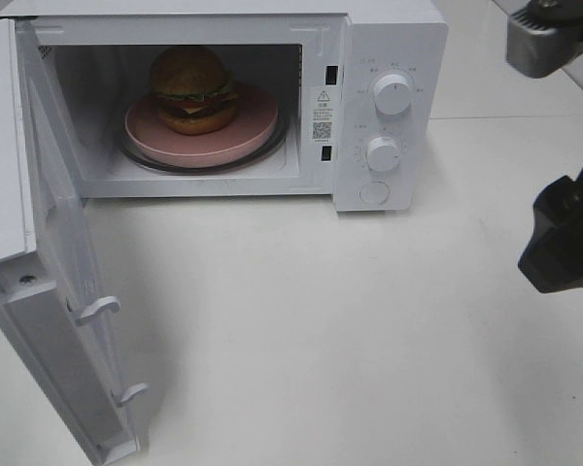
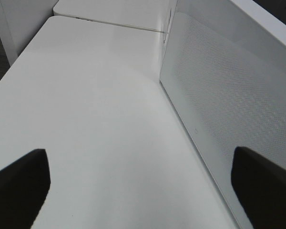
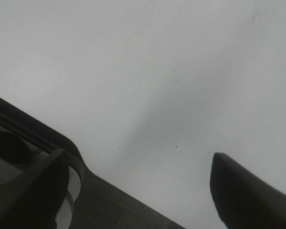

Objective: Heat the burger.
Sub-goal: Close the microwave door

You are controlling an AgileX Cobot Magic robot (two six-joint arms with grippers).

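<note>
Status for you: burger (image 1: 192, 89) is inside the microwave (image 1: 389, 58), sitting off-centre on the pink plate (image 1: 257, 136). Plate rests on the glass turntable (image 1: 284, 146). Door (image 1: 49, 282) is swung wide open, with a latch hook (image 1: 97, 310) showing on its inner edge.

Left gripper (image 2: 143, 186): jaws wide apart and empty. Only white table (image 2: 86, 119) shows between the fingers (image 2: 19, 186). The door's mesh panel (image 2: 229, 95) runs just beside one finger and on ahead of it (touching or not, you can't tell from the wrist view). The burger is well away from these jaws and out of that camera's sight.

Right gripper (image 3: 138, 191): jaws also wide, holding nothing, with table surface between and ahead of them. One finger hangs over a dark edge strip (image 3: 100, 200) (what lies beyond it is too blurred to call).

In the high view the right arm (image 1: 564, 233) sits at the far edge, well apart from the microwave. It is off to the side of the control panel with its upper knob (image 1: 394, 95), lower knob (image 1: 383, 153) and round button (image 1: 374, 192). The burger is far from these jaws too, across the table and inside the open cavity.
</note>
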